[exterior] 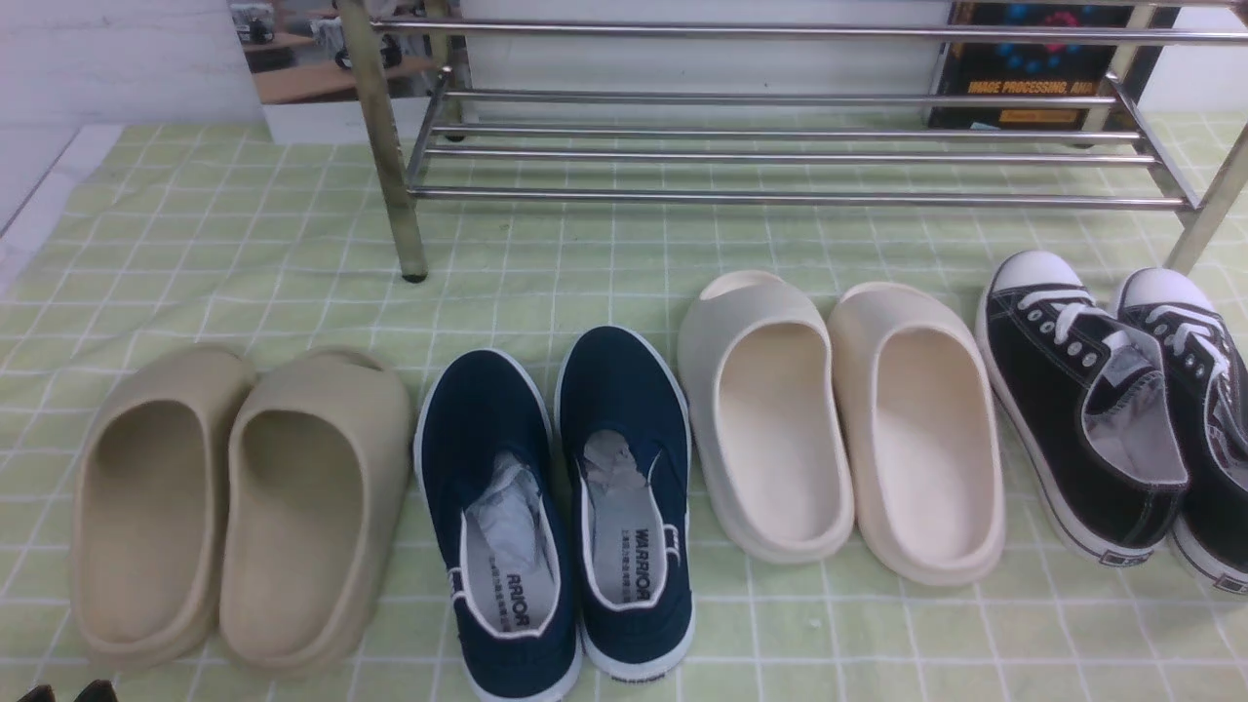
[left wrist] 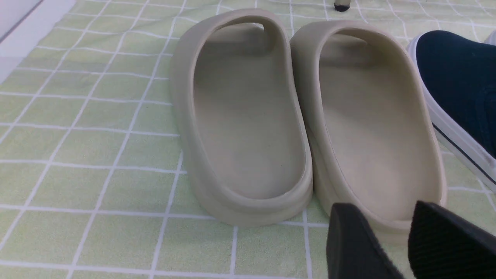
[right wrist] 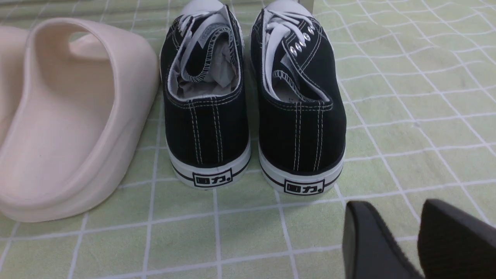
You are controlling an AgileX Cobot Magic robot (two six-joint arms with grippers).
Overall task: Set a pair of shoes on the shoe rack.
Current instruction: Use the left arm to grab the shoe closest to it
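Observation:
The pair of navy slip-on shoes stands side by side on the green checked cloth, heels toward me: the left shoe (exterior: 497, 517) and the right shoe (exterior: 629, 487), both with paper stuffing and "WARRIOR" insoles. One navy shoe's side also shows in the left wrist view (left wrist: 461, 97). The chrome shoe rack (exterior: 780, 195) stands behind them and holds nothing. My left gripper (left wrist: 383, 207) is open and empty, just behind the heel of a beige slide; its tips (exterior: 68, 692) peek in at the bottom left of the front view. My right gripper (right wrist: 395, 205) is open and empty, behind the black sneakers.
Two beige slides (exterior: 234, 507) lie left of the navy pair, two cream slides (exterior: 838, 429) right of it, and two black lace-up sneakers (exterior: 1082, 419) at far right. A dark book (exterior: 1033, 68) leans behind the rack. The cloth's left edge (exterior: 39, 205) meets a white surface.

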